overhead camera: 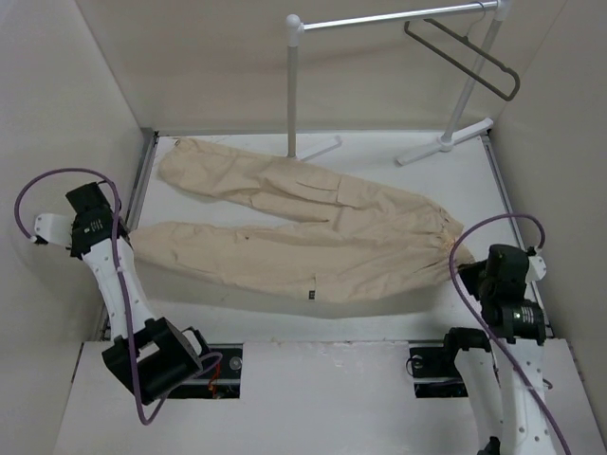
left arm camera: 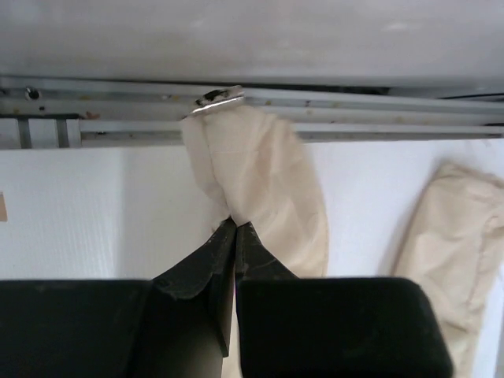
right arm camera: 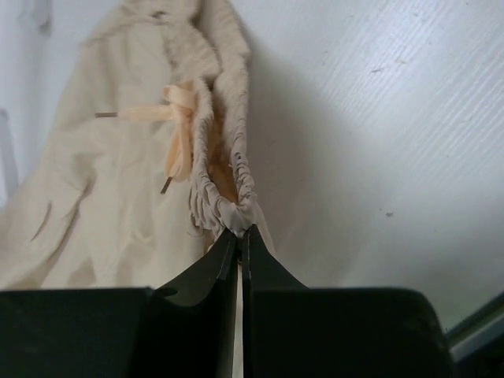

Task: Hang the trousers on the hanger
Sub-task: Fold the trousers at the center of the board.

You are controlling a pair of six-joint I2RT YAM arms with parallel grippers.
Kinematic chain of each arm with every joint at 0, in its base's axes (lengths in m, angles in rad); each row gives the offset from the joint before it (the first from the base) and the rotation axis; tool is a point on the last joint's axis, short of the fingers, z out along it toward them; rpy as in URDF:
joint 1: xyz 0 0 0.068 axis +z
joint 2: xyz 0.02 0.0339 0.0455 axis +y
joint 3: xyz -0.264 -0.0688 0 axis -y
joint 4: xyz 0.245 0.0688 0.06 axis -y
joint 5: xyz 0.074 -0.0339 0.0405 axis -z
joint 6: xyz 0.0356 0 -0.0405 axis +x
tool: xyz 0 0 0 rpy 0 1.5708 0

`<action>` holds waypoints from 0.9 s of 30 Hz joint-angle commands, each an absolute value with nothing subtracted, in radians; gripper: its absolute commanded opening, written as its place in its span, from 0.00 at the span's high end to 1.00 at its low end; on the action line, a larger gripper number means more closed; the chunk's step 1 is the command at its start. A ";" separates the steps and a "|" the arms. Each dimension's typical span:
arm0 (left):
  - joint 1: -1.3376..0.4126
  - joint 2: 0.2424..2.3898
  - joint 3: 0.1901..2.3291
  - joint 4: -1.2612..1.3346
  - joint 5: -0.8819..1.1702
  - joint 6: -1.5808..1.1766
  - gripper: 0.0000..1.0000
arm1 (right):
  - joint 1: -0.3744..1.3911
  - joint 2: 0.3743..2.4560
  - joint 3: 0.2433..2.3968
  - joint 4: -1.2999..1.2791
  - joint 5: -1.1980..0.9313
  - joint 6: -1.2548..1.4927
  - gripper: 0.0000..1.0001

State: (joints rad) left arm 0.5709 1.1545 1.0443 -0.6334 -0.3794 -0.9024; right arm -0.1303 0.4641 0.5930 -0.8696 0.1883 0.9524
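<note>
Beige wrinkly cotton trousers lie flat. Left claw clamps a leg cuff at its tips, right claw the gathered waistband, probably to lift them taut.

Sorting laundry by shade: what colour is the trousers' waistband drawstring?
The drawstring is pale peach, warmer than the beige trousers; clearest in the right wrist view.

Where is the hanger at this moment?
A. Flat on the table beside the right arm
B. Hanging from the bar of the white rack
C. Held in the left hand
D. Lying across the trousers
B: the hanger hangs by its hook from the bar of the white rack, well apart from the trousers, which lie spread on the table.
</note>
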 commanded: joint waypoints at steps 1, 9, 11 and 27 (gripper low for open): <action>0.550 1.134 1.120 -0.778 -0.475 -0.899 1.00 | -0.070 0.384 0.754 -1.005 0.331 0.963 1.00; 0.499 1.262 1.331 -0.753 -0.489 -0.865 1.00 | -0.042 0.501 0.716 -0.957 0.361 0.931 1.00; 0.454 1.348 1.449 -0.729 -0.506 -0.841 1.00 | -0.059 0.563 0.704 -0.922 0.347 0.930 1.00; 0.205 2.021 2.222 -0.681 -0.575 -0.735 1.00 | -0.197 0.909 0.770 -0.712 0.201 0.910 0.99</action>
